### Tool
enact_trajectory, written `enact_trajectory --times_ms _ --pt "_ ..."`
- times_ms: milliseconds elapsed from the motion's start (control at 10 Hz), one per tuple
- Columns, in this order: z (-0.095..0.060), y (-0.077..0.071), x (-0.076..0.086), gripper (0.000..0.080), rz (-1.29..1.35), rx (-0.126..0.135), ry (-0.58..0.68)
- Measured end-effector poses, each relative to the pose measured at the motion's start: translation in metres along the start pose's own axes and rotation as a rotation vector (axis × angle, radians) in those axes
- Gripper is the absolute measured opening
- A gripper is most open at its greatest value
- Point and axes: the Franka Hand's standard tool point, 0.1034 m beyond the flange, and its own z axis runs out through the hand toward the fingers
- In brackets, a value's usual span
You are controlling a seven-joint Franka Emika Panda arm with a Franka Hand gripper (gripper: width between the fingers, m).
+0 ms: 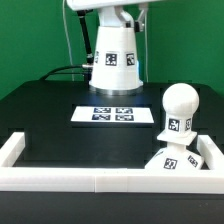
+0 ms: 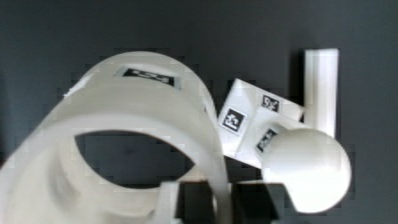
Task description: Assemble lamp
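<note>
The white cone shade (image 1: pixel 113 62) hangs in the air at the back middle, well above the black table. In the wrist view the shade (image 2: pixel 125 130) fills the near side, and my gripper (image 2: pixel 221 200) is shut on its thin rim wall, one finger inside and one outside. The ball-topped bulb (image 1: pixel 178 108) stands upright on the low sloped base (image 1: pixel 185 158) at the exterior view's right, in the front corner. In the wrist view the bulb's ball (image 2: pixel 306 165) and the tagged base (image 2: pixel 258 108) lie beside the shade, below it.
The marker board (image 1: pixel 116 114) lies flat in the middle of the table, below the shade. A low white wall (image 1: pixel 100 180) runs along the front and up both sides (image 1: pixel 12 148); it also shows in the wrist view (image 2: pixel 317 85). Cables hang behind the arm.
</note>
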Motion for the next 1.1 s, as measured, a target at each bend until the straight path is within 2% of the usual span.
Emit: enact_trajectory --times_ms 100,500,800,1100 --pt "0.002 -0.002 -0.003 0.005 -0.001 -0.016 -0.032" --pt "0.004 -0.002 -0.001 0.005 -0.001 -0.016 -0.029" --pt "-0.007 -0.035 0.01 0.005 -0.023 -0.013 0.006" --pt "-0.028 -0.056 0.024 0.005 -0.02 -0.011 0.017"
